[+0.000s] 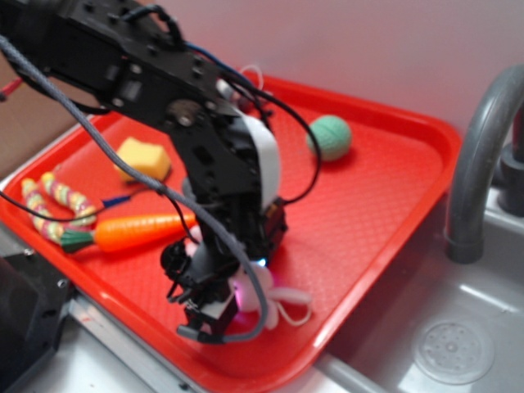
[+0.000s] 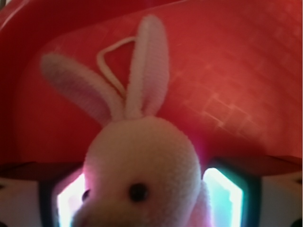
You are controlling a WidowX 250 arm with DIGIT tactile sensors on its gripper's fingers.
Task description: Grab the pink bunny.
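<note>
Wrist view: hand (image 2: 142, 198) w/ fingers (image 2: 225, 196) either side of pink bunny (image 2: 142, 170), near edge of red tray (image 1: 385, 205).

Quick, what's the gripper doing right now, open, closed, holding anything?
Gripper: down on the red tray, fingers either side of the pink bunny; whether it has clamped shut cannot be told.

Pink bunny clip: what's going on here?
The robot arm is reaching down over the near part of a red tray, with its hand around the pink bunny. The wrist view shows the bunny's head between the two fingers, ears pointing away. Whether the fingers have closed on it yet is not clear. A carrot, a yellow sponge and a green ball lie untouched farther back.
</note>
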